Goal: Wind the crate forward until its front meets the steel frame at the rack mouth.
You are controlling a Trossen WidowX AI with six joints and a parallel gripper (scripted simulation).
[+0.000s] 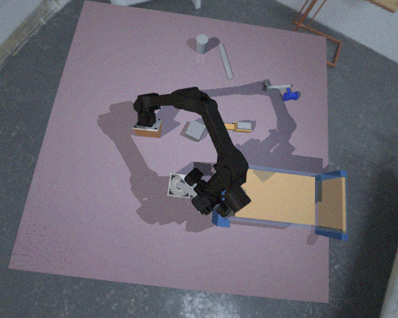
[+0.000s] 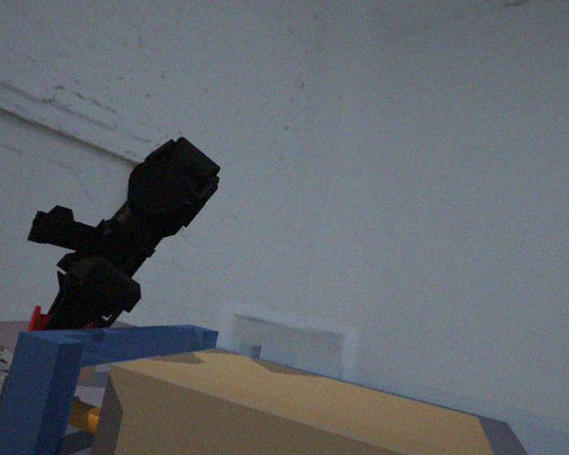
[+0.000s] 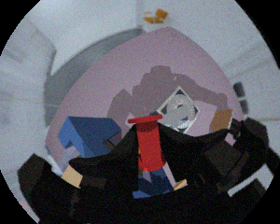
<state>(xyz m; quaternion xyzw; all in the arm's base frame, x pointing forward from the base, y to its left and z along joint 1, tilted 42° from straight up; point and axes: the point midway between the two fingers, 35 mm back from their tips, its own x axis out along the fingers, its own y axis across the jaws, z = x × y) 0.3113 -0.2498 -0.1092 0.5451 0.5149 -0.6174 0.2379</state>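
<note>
The fingers are clenched on the red handle (image 3: 150,144), which is seen upright between them in the wrist view. In the top view the hand is placed between the winch (image 1: 177,185) and the blue frame (image 1: 221,218), partly over the frame's near corner; a grey crank arm is seen running from the winch top toward the hand, so the handle is judged to be seated in the winch and in mid-turn.

The crate (image 1: 278,197) lies inside the cubby near the right edge of the tabletop (image 1: 89,205), toward the front. Its front end is hidden by the arm in the top view. In the exterior view its front face is seen just behind the frame post (image 2: 25,387), with a short piece of yellow strap (image 2: 83,416) showing between; whether contact is made cannot be told. The crate's top appears level, with no tipping.

Winding is judged nearly complete. Left to do: any last closing of the gap, release of the handle, and withdrawal of the hand.
</note>
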